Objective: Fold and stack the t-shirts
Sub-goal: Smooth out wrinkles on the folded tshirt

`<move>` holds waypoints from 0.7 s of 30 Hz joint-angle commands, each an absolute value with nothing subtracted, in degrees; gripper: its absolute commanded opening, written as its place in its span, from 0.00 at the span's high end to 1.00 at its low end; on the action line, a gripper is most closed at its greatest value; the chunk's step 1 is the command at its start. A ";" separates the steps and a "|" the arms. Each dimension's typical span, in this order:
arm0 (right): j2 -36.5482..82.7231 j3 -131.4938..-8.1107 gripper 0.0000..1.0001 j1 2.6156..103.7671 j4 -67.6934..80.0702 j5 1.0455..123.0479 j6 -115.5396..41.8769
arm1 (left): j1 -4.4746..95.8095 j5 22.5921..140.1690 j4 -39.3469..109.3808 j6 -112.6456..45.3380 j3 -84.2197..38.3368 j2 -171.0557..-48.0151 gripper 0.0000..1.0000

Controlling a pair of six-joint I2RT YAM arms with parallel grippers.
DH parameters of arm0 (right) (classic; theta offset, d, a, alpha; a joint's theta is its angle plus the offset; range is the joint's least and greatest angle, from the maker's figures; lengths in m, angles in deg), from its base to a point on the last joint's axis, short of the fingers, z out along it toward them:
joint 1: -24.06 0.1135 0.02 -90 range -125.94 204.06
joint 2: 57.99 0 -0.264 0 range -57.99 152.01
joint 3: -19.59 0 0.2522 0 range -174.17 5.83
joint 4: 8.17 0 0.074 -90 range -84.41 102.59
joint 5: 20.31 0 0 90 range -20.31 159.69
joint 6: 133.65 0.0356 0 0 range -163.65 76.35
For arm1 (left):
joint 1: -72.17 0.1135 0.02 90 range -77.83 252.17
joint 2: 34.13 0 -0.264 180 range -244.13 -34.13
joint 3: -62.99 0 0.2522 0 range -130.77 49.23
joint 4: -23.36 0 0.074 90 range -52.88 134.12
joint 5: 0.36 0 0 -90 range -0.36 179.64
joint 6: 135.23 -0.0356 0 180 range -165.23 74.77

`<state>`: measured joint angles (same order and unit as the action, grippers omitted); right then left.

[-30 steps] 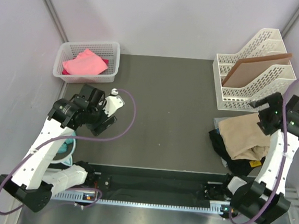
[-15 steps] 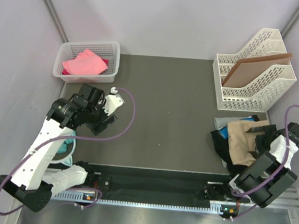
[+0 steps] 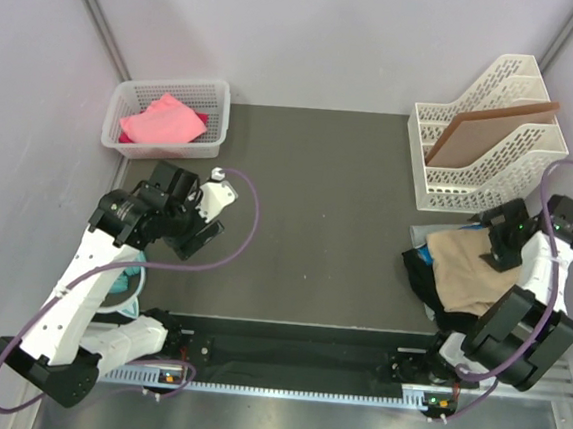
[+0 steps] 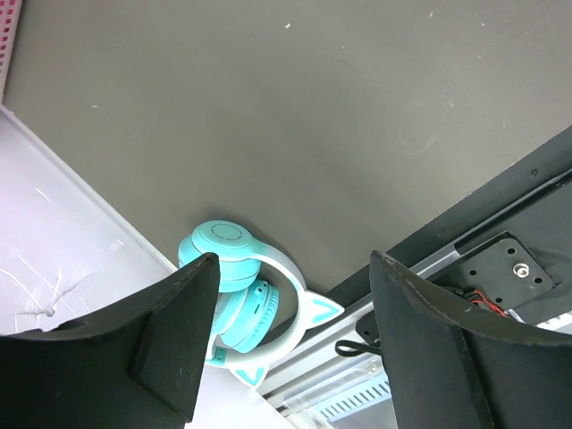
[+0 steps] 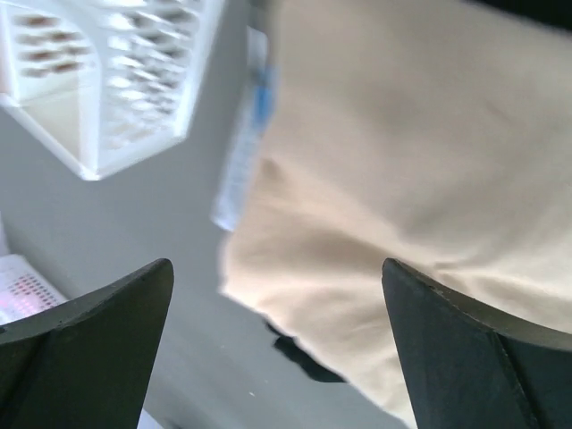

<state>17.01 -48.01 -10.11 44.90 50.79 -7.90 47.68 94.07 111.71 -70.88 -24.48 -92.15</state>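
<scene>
Right tool (image 5: 277,264) is hovering with its jaws spread wide and nothing in them, right above the tan t-shirt (image 3: 467,273). That shirt is lying crumpled on top of the pile at the right edge of the surface (image 3: 318,197), just on the near side of the white file rack (image 3: 469,195). We're seeing a black t-shirt (image 3: 419,278) and a sliver of a blue t-shirt (image 3: 424,255) peeking out from under it, and a pink t-shirt (image 3: 159,118) is sitting in the basket (image 3: 220,90) at the far left. Left tool (image 4: 293,259) is hanging released and empty too, over bare surface near some teal headphones (image 4: 234,281). We're guessing the tan one is going to be light, floppy and clingy on the layers below. So we're leaning toward pinching a free edge or the collar and lifting slowly, since grabbing mid-pile is probably snagging the black one too.
</scene>
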 commanded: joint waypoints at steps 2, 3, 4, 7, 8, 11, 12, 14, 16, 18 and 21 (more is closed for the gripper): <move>17.76 -59.37 0.00 -9.77 48.65 49.82 -9.46 | 47.91 95.27 110.16 -71.25 -24.25 -89.94 0.27; 18.55 -59.38 0.00 -9.77 48.75 49.74 -9.11 | 47.82 95.35 110.07 -71.25 -24.07 -89.77 0.27; 18.99 -59.12 0.00 -9.77 47.70 49.56 -8.67 | 47.91 95.35 109.98 -71.16 -23.90 -89.50 0.27; 21.63 -56.23 0.00 -9.77 44.54 50.09 -7.70 | 47.82 95.35 109.98 -71.07 -23.20 -88.89 0.27; 22.68 -55.00 0.00 -9.77 43.75 50.35 -7.61 | 47.91 95.62 109.98 -71.07 -22.85 -88.80 0.27; 27.07 -53.59 0.00 -9.77 41.37 51.93 -7.79 | 47.91 96.23 110.16 -71.34 -22.14 -88.18 0.27; 29.52 -53.50 0.00 -9.77 40.41 52.63 -7.87 | 47.82 96.49 110.33 -71.34 -22.05 -88.01 0.27; 32.08 -53.67 0.00 -9.77 39.44 53.95 -8.22 | 47.82 96.59 110.68 -71.25 -21.79 -87.92 0.27; 35.51 -54.54 0.00 -9.77 39.87 55.53 -8.49 | 47.82 96.32 110.86 -71.07 -21.44 -87.57 0.27; 36.75 -55.51 0.00 -9.42 39.78 54.66 -8.49 | 47.91 96.32 110.95 -70.90 -20.91 -87.22 0.27; 33.69 -57.44 0.00 -7.23 40.13 52.03 -9.10 | 47.91 96.32 110.60 -70.11 -21.08 -87.04 0.27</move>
<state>35.28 -55.01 -9.45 41.34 51.51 -7.57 47.68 95.71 111.82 -70.86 -21.12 -88.45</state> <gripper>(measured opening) 0.996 0.732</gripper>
